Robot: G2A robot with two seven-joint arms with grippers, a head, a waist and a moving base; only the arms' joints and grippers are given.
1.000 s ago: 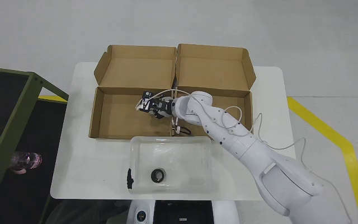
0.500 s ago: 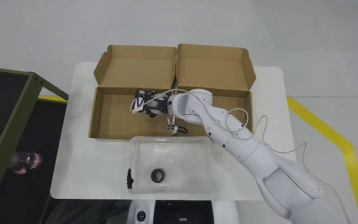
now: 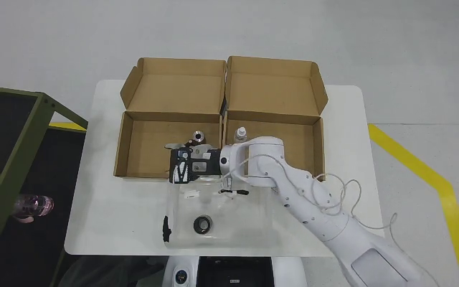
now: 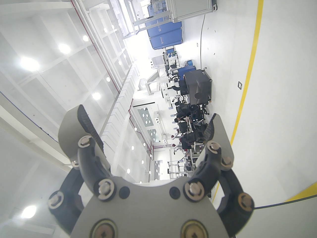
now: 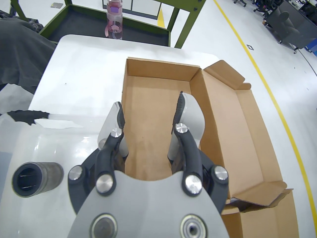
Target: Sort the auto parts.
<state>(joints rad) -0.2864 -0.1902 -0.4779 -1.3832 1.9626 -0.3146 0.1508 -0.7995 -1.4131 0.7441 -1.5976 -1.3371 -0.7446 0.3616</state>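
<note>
Over near edge of left box (image 3: 143,147), right hand (image 5: 150,110) wide, empty, clear bin (image 3: 244,215) beside

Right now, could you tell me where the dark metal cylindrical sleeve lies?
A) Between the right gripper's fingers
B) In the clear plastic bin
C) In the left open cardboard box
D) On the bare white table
B: the dark metal cylindrical sleeve lies on the floor of the clear plastic bin, while the right gripper is open with nothing between its fingers.
</note>
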